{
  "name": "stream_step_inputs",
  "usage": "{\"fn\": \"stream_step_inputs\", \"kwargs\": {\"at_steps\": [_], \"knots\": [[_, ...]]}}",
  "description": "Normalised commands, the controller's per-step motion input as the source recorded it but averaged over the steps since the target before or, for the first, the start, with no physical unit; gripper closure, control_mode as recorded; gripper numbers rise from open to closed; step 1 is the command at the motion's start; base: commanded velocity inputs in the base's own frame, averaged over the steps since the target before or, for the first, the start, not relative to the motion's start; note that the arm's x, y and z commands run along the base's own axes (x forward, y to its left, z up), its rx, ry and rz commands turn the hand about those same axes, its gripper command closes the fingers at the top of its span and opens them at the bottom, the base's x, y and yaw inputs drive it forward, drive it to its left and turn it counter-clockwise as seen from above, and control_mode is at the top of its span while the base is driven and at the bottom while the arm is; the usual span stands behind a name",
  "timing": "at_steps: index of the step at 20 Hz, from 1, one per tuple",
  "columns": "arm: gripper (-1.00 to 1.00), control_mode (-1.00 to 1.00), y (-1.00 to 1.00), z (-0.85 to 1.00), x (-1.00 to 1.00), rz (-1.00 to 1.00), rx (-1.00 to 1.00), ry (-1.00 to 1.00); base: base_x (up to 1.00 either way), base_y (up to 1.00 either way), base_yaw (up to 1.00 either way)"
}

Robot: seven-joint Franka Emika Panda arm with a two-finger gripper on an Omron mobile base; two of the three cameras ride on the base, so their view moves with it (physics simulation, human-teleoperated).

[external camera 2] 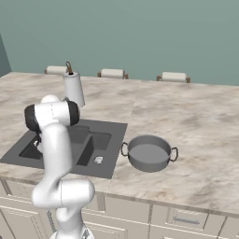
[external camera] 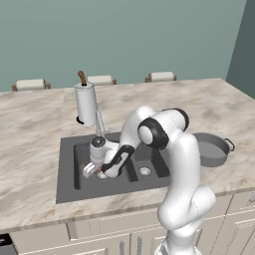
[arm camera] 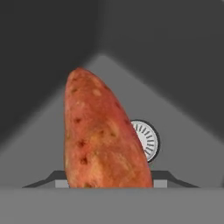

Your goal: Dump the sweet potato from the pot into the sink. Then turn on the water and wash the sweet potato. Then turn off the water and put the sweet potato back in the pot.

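Where the left base view looks down over the marbled surface (external camera: 35, 134), the white arm bends forward and down into the larger left basin of the dark grey sink (external camera: 67, 169), its pincer (external camera: 95, 171) low inside that basin near the floor. A sliver of reddish-orange shows at the pincer's tip, too small to make out clearly. The slim faucet (external camera: 100, 124) rises at the back edge of the sink, just in front of the white paper-towel roll (external camera: 85, 103). The smaller right basin shows its round silver drain (external camera: 145, 171). The grey pot (external camera: 215, 149) sits on the surface to the right of the sink, partly behind the arm, apart from the sink's rim. Three chair backs (external camera: 101, 79) line the far edge of the surface.

In the right base view the arm's upper links stand in front of the sink's left part, hiding the hand. The pot stands upright on the surface just right of the sink, its two loop handles out to the sides, its inside showing bare grey metal. The paper-towel roll stands behind the sink.

In the hand view the sweet potato (arm camera: 103, 135) rises large and close between the two finger tips (arm camera: 161, 183), whose grey ends show at either side of its base; the pincer stands partly closed around it, gripping the sweet potato. Behind it lie the dark basin walls and floor, with a round silver drain peeking out beside the sweet potato's right edge.
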Motion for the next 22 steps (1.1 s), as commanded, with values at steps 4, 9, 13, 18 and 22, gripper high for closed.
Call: {"fn": "stream_step_inputs", "kwargs": {"at_steps": [4, 9, 13, 18, 22], "knots": [[1.0, -1.0, -0.14, 0.47, -0.21, 0.0, 0.0, 0.0, 0.0, 0.0, 0.0], [1.0, -1.0, -0.07, 0.58, -0.45, 0.0, 0.0, 0.0, 0.0, 0.0, 0.0], [1.0, -1.0, -0.07, 0.7, -0.44, 0.0, 0.0, 0.0, 0.0, 0.0, 0.0], [1.0, -1.0, -0.14, 0.84, -0.41, 0.0, 0.0, 0.03, 0.0, 0.0, 0.0], [1.0, -1.0, -0.15, 0.8, -0.39, 0.0, 0.01, 0.09, 0.0, 0.0, 0.0]]}}
